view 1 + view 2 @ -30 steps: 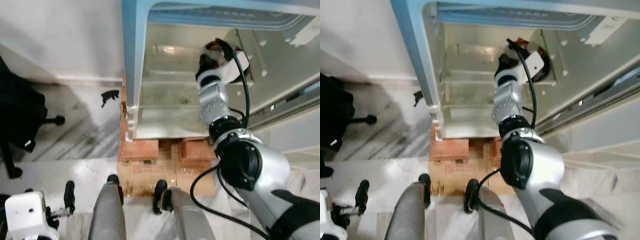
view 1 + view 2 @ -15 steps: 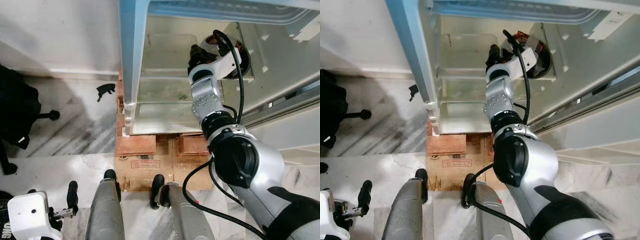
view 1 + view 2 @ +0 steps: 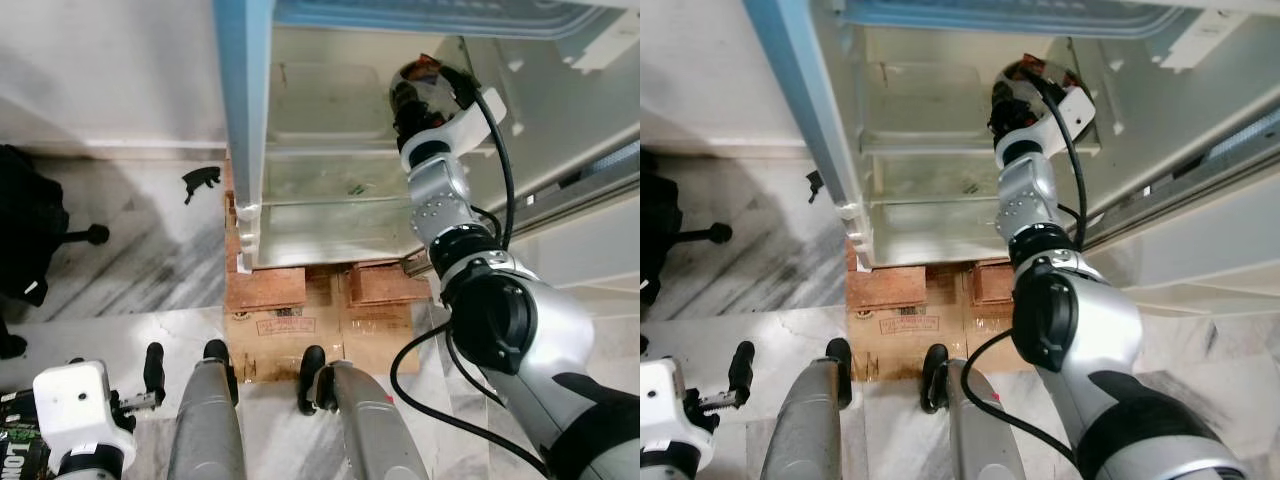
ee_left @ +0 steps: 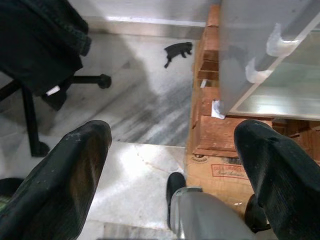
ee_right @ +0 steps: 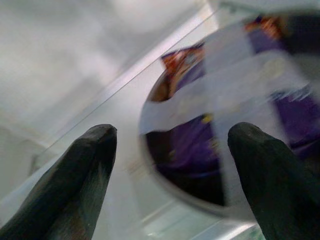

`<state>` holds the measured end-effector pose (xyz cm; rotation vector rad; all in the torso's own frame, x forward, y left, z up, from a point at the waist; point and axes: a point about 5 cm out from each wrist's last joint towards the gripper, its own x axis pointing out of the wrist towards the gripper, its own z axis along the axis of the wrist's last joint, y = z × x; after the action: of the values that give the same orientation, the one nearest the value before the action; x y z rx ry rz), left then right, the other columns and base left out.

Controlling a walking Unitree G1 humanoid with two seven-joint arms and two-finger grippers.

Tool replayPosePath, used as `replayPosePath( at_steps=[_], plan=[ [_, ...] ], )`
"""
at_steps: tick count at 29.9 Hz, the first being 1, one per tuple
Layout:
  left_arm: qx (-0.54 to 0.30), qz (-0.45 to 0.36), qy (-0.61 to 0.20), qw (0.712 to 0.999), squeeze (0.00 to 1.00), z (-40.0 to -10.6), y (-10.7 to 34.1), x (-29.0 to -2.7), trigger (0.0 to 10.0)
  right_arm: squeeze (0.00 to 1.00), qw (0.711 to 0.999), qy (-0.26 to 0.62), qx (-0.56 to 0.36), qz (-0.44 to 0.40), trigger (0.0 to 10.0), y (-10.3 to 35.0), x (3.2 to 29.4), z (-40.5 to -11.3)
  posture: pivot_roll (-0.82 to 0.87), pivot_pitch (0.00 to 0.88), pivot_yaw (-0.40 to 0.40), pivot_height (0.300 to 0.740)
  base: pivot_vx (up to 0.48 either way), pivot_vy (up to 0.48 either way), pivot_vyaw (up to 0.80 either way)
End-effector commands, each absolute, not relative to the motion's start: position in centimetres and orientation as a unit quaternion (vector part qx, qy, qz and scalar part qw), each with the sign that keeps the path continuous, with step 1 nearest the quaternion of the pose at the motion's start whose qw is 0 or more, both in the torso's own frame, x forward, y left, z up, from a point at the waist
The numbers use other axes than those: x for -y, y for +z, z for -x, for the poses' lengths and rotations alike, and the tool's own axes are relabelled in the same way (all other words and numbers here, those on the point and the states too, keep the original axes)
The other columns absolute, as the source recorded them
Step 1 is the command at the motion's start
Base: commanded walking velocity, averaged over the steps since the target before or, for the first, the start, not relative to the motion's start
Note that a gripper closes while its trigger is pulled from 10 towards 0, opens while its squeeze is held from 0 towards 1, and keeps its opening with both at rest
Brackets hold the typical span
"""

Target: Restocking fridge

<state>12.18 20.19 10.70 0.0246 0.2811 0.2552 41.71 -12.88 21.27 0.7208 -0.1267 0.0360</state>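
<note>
Home, open fridge (image 3: 330,150), marble floor (image 3: 130,240)

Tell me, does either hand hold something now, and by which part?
Nothing is held. The right hand is open before a purple tub on the fridge shelf; the left hand hangs open.

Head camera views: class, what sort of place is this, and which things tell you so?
Probably a room in a home or office: an open fridge raised on bricks and cardboard, a marble floor, and an office chair.

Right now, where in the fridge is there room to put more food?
The glass shelves left of the right pincer look bare, out to the blue fridge wall. The right back corner is crowded by the round purple tub.
</note>
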Motion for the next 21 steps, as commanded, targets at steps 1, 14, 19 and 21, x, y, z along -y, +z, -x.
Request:
replayPosePath(
  at_steps=[1,14,19,21],
  plan=[
    [-0.158,-0.015,0.136,0.978,0.0,-11.7,10.0,-20.4,10.0,1.0,0.942,0.018,0.051,-0.332,10.0,20.4,13.5,-41.5,0.35,0.382,-0.179,0.74,0.0,0.0,0.0],
    [-0.126,-0.014,0.128,0.984,0.0,-14.7,9.5,-20.7,10.0,1.0,0.971,0.074,0.062,-0.221,10.0,20.5,14.9,-41.4,0.29,0.305,-0.191,0.74,0.0,0.0,0.0],
    [-0.111,-0.012,0.125,0.986,0.0,-15.9,9.4,-20.5,10.0,1.0,0.977,0.092,0.062,-0.182,10.0,20.2,15.4,-41.1,0.27,0.284,-0.202,0.74,0.0,0.0,0.0],
    [-0.11,-0.011,0.124,0.986,0.0,-16.0,9.4,-20.4,10.0,1.0,0.978,0.095,0.062,-0.174,10.0,20.0,15.6,-41.0,0.26,0.276,-0.204,0.74,0.0,0.0,0.0]
  ],
)
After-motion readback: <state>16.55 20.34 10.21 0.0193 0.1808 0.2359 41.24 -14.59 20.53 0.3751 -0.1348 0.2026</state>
